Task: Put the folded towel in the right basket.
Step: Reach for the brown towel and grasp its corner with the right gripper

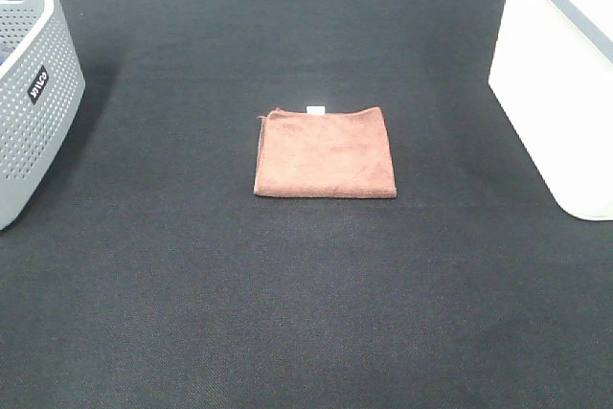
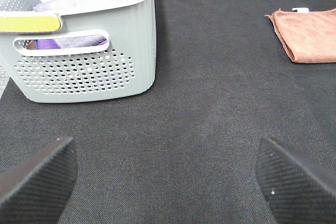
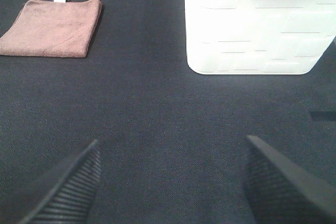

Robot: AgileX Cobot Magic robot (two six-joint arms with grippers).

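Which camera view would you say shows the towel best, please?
The exterior high view: the towel lies mid-frame, whole, all four edges and its white tag visible from above. The left wrist view catches only one part, cut by the frame edge. The right wrist view shows nearly all of it, but at a low slant.

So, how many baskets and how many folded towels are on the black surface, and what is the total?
Baskets: 2, the grey basket and the white basket.
Folded towels: 1, the brown towel.
Total: 3.
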